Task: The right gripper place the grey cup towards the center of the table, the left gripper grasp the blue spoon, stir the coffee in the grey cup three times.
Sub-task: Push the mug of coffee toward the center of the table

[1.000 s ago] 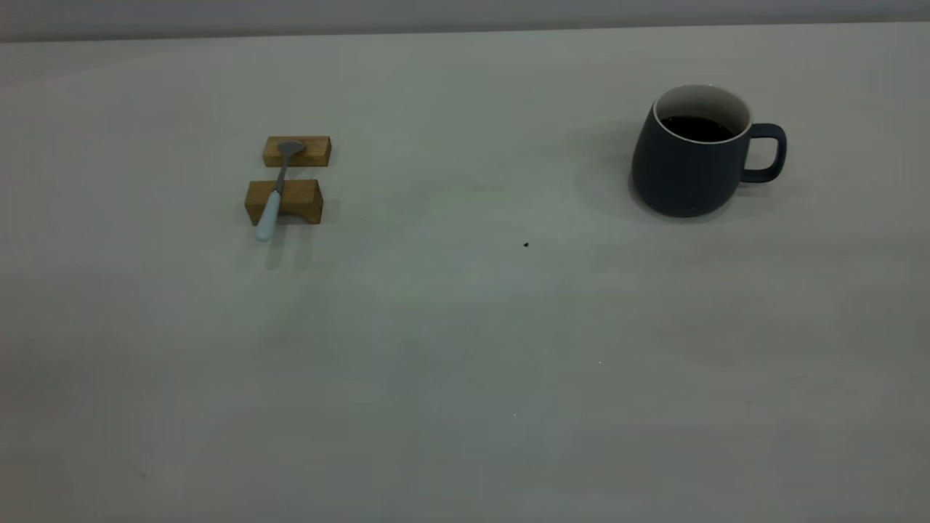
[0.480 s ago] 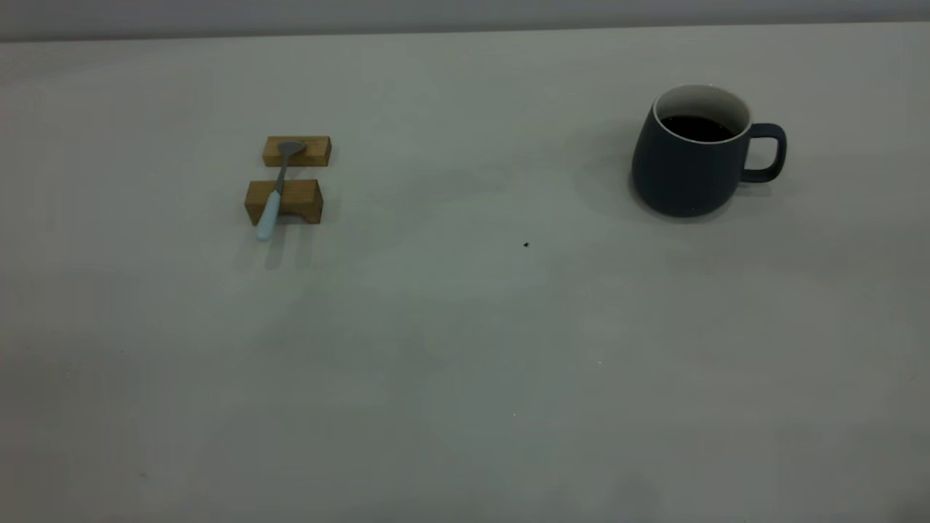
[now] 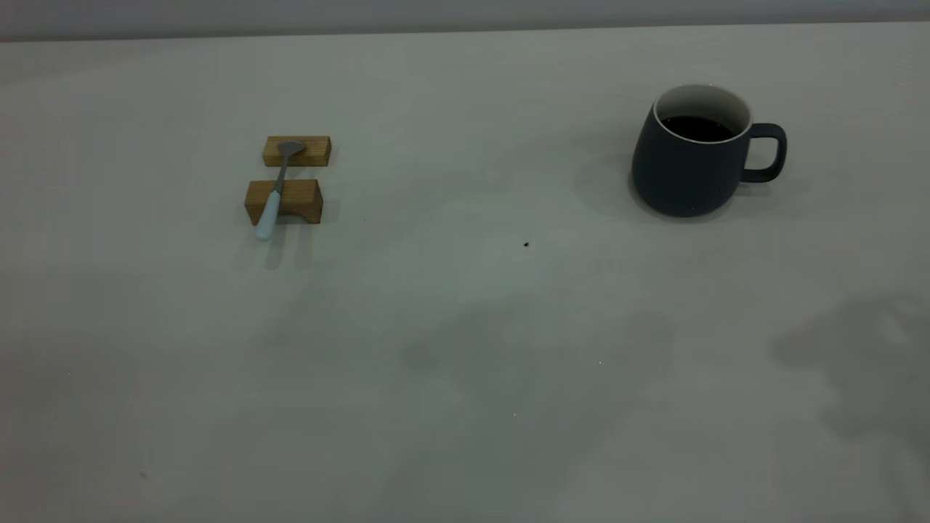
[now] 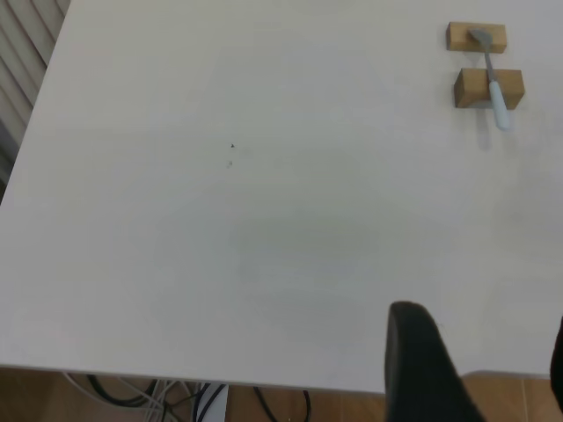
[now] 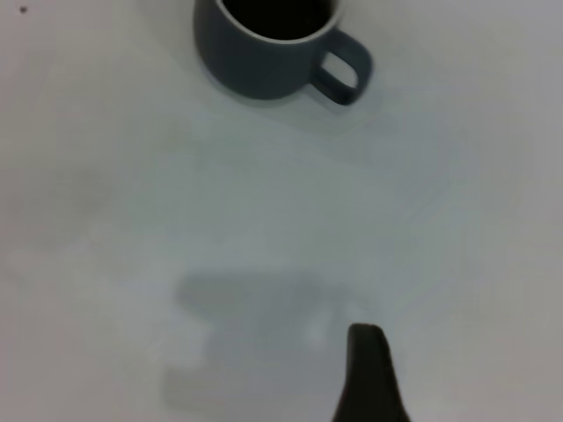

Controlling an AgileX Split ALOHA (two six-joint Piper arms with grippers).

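The cup stands on the tabletop at the right side, handle pointing outward, well ahead of the right tool. That tool is open.

Just a wide, matte, pale grey-white surface filling nearly everything, with soft blotchy shadows toward 5 o'clock. A plain grey wall strip runs along 12 o'clock. From the left wrist view, brown wooden floor and dark cables show past the surface's edge.
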